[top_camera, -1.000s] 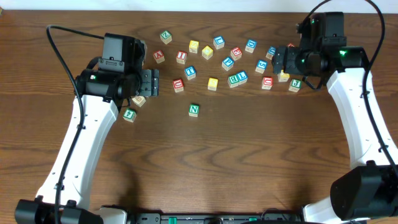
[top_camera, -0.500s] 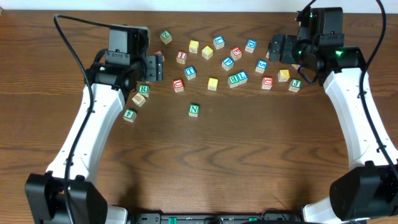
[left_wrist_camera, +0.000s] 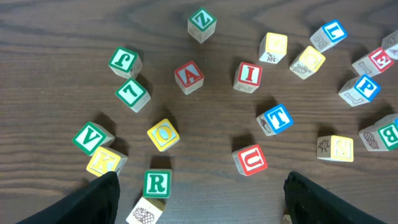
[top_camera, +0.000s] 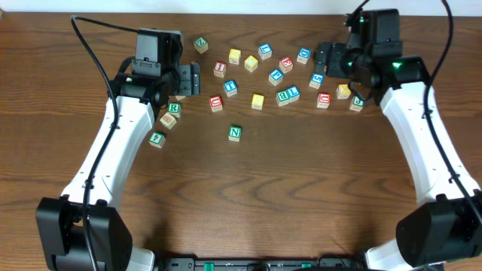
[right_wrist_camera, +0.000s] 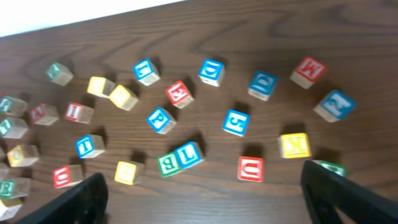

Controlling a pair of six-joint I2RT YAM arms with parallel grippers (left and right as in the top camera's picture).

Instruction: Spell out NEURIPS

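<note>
With the left tool (top_camera: 190,79) and right tool (top_camera: 324,59) open and empty, the crowded cubes (top_camera: 276,76) could cause a wrong-letter grasp.

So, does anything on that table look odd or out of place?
Nothing looks broken. The lettered blocks lie scattered at all angles rather than in a row, and one green N block sits alone, apart from the bunch and nearer the robot.

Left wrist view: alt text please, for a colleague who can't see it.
Open left gripper hovers empty over scattered small wooden letter cubes on a dark wood table. Nearest its fingers: a green-framed R cube and a red-framed U cube.
</note>
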